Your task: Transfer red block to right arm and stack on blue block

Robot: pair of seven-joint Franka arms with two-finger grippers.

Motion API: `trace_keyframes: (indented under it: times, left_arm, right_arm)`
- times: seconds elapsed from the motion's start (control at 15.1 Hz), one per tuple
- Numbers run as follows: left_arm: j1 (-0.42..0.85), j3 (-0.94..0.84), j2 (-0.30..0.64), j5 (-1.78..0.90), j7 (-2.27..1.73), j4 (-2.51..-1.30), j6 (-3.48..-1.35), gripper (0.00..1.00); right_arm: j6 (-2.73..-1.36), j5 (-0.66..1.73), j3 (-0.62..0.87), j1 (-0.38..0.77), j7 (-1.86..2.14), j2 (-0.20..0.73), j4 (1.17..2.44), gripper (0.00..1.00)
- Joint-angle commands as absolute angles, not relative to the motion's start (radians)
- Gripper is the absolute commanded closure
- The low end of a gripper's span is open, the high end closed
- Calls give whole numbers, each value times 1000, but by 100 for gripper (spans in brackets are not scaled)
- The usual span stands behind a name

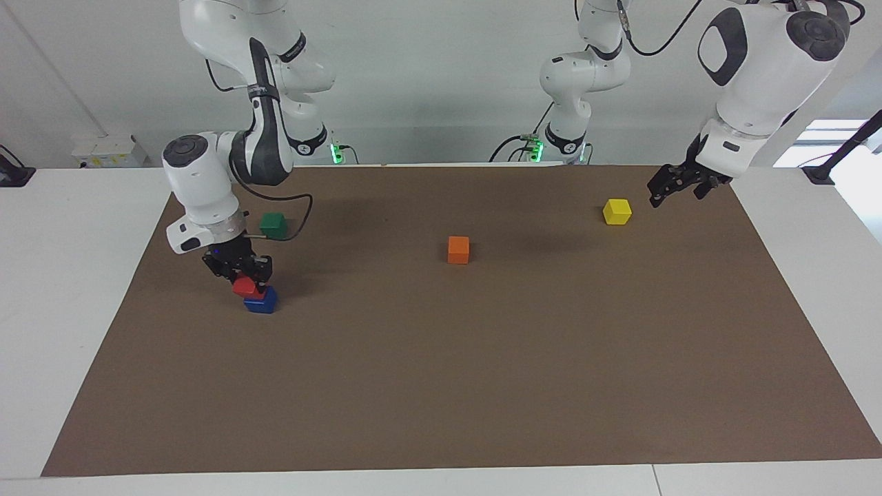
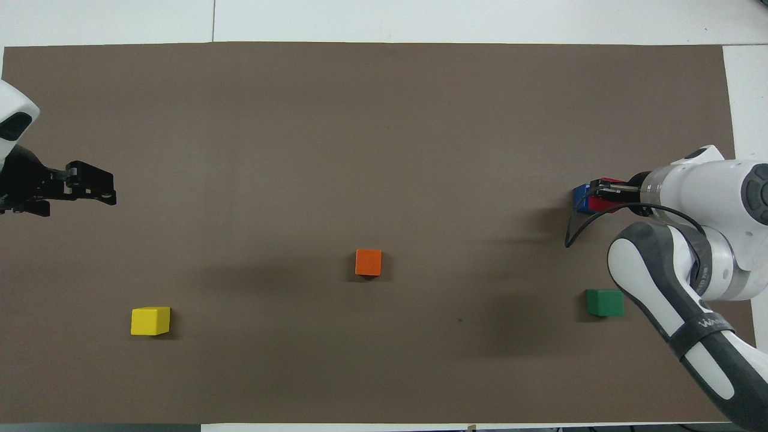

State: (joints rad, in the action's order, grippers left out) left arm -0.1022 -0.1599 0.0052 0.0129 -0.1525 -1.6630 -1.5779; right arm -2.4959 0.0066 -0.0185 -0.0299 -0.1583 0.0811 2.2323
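Right arm's fingers (image 1: 249, 273) clamped on red block (image 1: 244, 286), w/ red block resting on top of blue block (image 1: 261, 302) at right arm's end of desk (image 1: 83, 275). Stack set farther from robots than green block (image 1: 273, 224). Left arm's fingers (image 1: 663, 192) spread open, empty, raised over brown mat (image 1: 482, 386) at left arm's end, near yellow block (image 1: 617, 211). Orange block (image 1: 458, 249) mid-mat, well apart from both.
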Motion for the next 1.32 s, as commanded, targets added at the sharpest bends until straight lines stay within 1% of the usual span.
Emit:
trace_keyframes:
  times: [0.0,0.66,0.73,0.86,0.99,1.06,1.13,1.26]
  left_arm:
    - [-78,-135,8,6,-144,-1660,-1589,0]
    - [-71,-137,3,5,-150,-1664,-1592,0]
    - [-71,-137,0,5,-150,-1666,-1592,0]
    - [-74,-137,-3,5,-150,-1667,-1591,0]
    - [-77,-137,-3,5,-150,-1667,-1591,0]
    - [-78,-137,-3,5,-150,-1667,-1589,0]
    - [-78,-137,-3,5,-150,-1667,-1589,0]
    - [-84,-137,-3,5,-150,-1667,-1591,0]
  right_arm:
    - [-2528,-23,-12,-43,-158,101,2229,100]
    - [-2525,-23,-12,-41,-153,114,2220,100]
    - [-2523,-23,-12,-43,-152,114,2220,81]
    - [-2520,-23,-12,-43,-152,112,2220,38]
    - [-2520,-23,-12,-43,-152,112,2220,13]
    - [-2519,-21,-12,-43,-153,112,2220,2]
    - [-2517,-23,-12,-43,-152,112,2220,0]
    - [-2514,-23,-12,-43,-152,110,2220,0]
